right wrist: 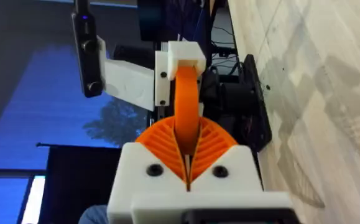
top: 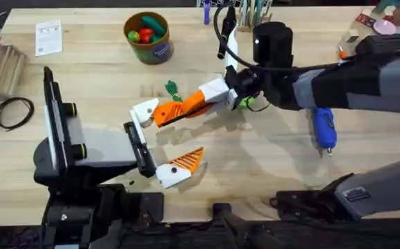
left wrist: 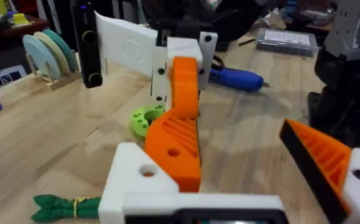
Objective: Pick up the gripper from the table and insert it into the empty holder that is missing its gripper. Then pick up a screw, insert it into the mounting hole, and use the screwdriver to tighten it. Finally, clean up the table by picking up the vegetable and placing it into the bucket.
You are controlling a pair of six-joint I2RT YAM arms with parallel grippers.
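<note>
The orange ribbed gripper is held above the table, with my right gripper shut on one end of it. Its other end lies against the white holder, the bare finger of my left gripper, which stands open. The left gripper's other finger carries its own orange pad. In the left wrist view the orange gripper rests on the holder. The right gripper's pads clamp the piece. The blue screwdriver lies at the right. The green vegetable lies behind the holder. The bucket stands at the back.
A lime-green disc lies under the right arm. A black cable coil sits at the left edge and a paper card at the back left. Tools and clutter line the back edge.
</note>
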